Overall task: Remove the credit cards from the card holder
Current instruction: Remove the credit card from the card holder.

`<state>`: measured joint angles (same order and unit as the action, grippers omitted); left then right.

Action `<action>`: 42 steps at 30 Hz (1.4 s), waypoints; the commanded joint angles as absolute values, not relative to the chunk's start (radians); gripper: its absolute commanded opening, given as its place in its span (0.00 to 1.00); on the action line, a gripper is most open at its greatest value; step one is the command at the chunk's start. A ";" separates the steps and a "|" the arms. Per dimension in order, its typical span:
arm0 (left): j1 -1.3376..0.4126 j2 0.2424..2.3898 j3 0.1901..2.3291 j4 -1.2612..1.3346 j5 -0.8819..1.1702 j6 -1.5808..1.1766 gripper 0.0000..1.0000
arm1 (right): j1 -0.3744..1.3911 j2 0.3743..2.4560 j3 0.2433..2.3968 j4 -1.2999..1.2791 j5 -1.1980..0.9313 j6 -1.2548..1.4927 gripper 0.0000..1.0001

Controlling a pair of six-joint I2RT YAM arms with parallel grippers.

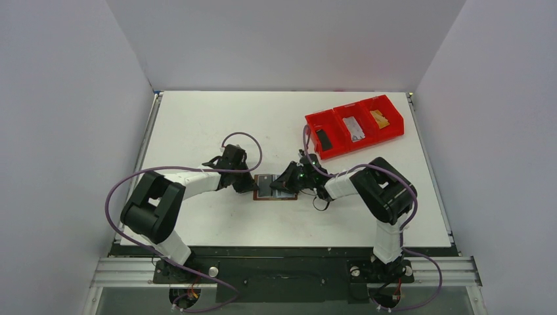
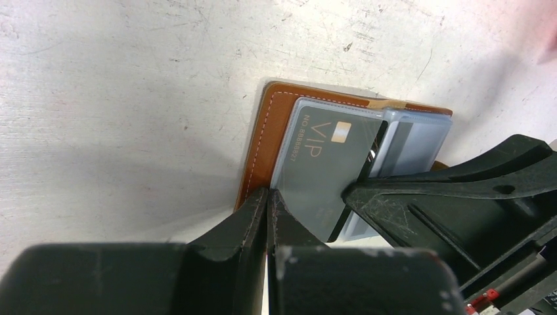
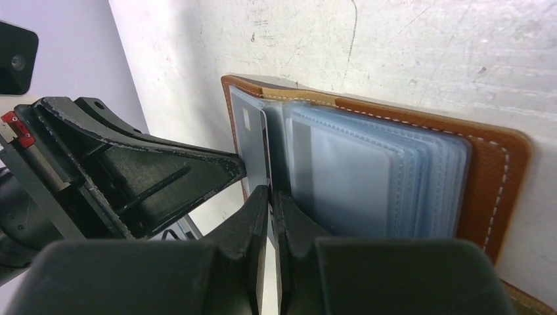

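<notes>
Right wrist view: right gripper [image 3: 269, 197] pinches the VIP card [image 3: 253, 151]; shut left gripper [image 2: 268, 197] pins the card holder [image 2: 259, 151]; best pull straight, slowly.

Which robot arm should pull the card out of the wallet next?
Right. The right gripper pinches the edge of the dark VIP card, so it can probably pull. The left gripper is shut, tips on the card holder, likely holding it down.

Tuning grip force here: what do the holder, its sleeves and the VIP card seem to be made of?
Holder: brown leather or imitation, matte, grained, white stitching. Sleeves: translucent soft plastic, stacked edges showing through. Card: likely rigid plastic, dark grey, printed lettering, gold chip.
</notes>
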<state>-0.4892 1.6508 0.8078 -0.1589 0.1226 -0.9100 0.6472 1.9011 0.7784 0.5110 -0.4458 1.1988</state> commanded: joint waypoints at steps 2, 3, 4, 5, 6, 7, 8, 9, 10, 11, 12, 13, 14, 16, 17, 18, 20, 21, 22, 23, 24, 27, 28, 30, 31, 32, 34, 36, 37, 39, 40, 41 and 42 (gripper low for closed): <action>-0.492 1.730 0.760 -0.232 0.031 -0.901 0.00 | 0.634 1.819 0.777 0.515 -0.420 1.161 0.03; -0.492 1.730 0.760 -0.234 0.025 -0.903 0.00 | 0.633 1.814 0.784 0.482 -0.416 1.152 0.01; -0.492 1.730 0.759 -0.235 0.020 -0.904 0.00 | 0.631 1.805 0.787 0.469 -0.409 1.136 0.00; -0.492 1.729 0.757 -0.236 0.018 -0.908 0.00 | 0.630 1.802 0.789 0.448 -0.404 1.130 0.00; -0.491 1.728 0.755 -0.236 0.014 -0.910 0.00 | 0.628 1.795 0.791 0.440 -0.400 1.119 0.00; -0.491 1.727 0.754 -0.238 0.012 -0.912 0.00 | 0.627 1.791 0.792 0.425 -0.398 1.114 0.00; -0.490 1.727 0.754 -0.239 0.010 -0.912 0.00 | 0.624 1.789 0.793 0.416 -0.394 1.105 0.00; -0.490 1.727 0.752 -0.239 0.009 -0.913 0.00 | 0.624 1.787 0.793 0.407 -0.392 1.101 0.00; -0.488 1.727 0.751 -0.238 0.009 -0.915 0.00 | 0.621 1.785 0.793 0.403 -0.389 1.095 0.00; -0.487 1.727 0.750 -0.239 0.009 -0.916 0.00 | 0.620 1.780 0.792 0.394 -0.388 1.092 0.00; -0.486 1.726 0.747 -0.238 0.009 -0.918 0.00 | 0.620 1.779 0.793 0.388 -0.386 1.085 0.00; -0.485 1.725 0.745 -0.238 0.009 -0.920 0.00 | 0.619 1.777 0.794 0.378 -0.385 1.082 0.00; -0.484 1.724 0.743 -0.239 0.008 -0.920 0.00 | 0.617 1.774 0.791 0.374 -0.384 1.077 0.00; -0.482 1.722 0.741 -0.239 0.009 -0.923 0.00 | 0.613 1.771 0.792 0.362 -0.384 1.066 0.00; -0.481 1.721 0.740 -0.238 0.009 -0.923 0.00 | 0.612 1.767 0.791 0.360 -0.383 1.064 0.00; -0.480 1.720 0.739 -0.237 0.009 -0.923 0.00 | 0.612 1.765 0.792 0.352 -0.383 1.057 0.00; -0.480 1.721 0.737 -0.236 0.009 -0.924 0.00 | 0.612 1.764 0.796 0.340 -0.386 1.048 0.00; -0.480 1.720 0.736 -0.236 0.009 -0.925 0.00 | 0.611 1.763 0.797 0.337 -0.389 1.045 0.00; -0.480 1.720 0.733 -0.232 0.009 -0.926 0.00 | 0.611 1.763 0.799 0.332 -0.389 1.040 0.00; -0.480 1.720 0.732 -0.231 0.009 -0.926 0.00 | 0.611 1.764 0.800 0.328 -0.390 1.034 0.00; -0.480 1.720 0.729 -0.231 0.009 -0.926 0.00 | 0.610 1.765 0.802 0.316 -0.389 1.031 0.00; -0.480 1.717 0.725 -0.229 0.009 -0.926 0.00 | 0.604 1.763 0.796 0.305 -0.384 1.020 0.00; -0.480 1.718 0.723 -0.229 0.009 -0.927 0.00 | 0.603 1.762 0.794 0.297 -0.383 1.018 0.00; -0.480 1.717 0.721 -0.227 0.009 -0.927 0.00 | 0.600 1.758 0.794 0.278 -0.377 1.005 0.00; -0.480 1.718 0.719 -0.225 0.009 -0.928 0.00 | 0.599 1.753 0.792 0.273 -0.370 0.999 0.00; -0.480 1.718 0.718 -0.224 0.009 -0.929 0.00 | 0.598 1.752 0.791 0.264 -0.367 0.997 0.00; -0.480 1.717 0.717 -0.224 0.009 -0.928 0.00 | 0.589 1.748 0.785 0.264 -0.368 0.993 0.00; -0.479 1.718 0.716 -0.224 0.009 -0.928 0.00 | 0.583 1.746 0.777 0.274 -0.375 0.994 0.00; -0.480 1.717 0.716 -0.224 0.009 -0.928 0.00 | 0.581 1.747 0.771 0.287 -0.380 0.996 0.00; -0.479 1.719 0.716 -0.224 0.009 -0.928 0.00 | 0.573 1.746 0.759 0.310 -0.394 1.004 0.00; -0.479 1.719 0.716 -0.224 0.009 -0.928 0.00 | 0.569 1.745 0.755 0.317 -0.404 1.008 0.00; -0.479 1.719 0.716 -0.224 0.009 -0.928 0.00 | 0.566 1.745 0.747 0.329 -0.408 1.010 0.00; -0.479 1.720 0.716 -0.222 0.009 -0.928 0.00 | 0.561 1.745 0.741 0.333 -0.412 1.012 0.00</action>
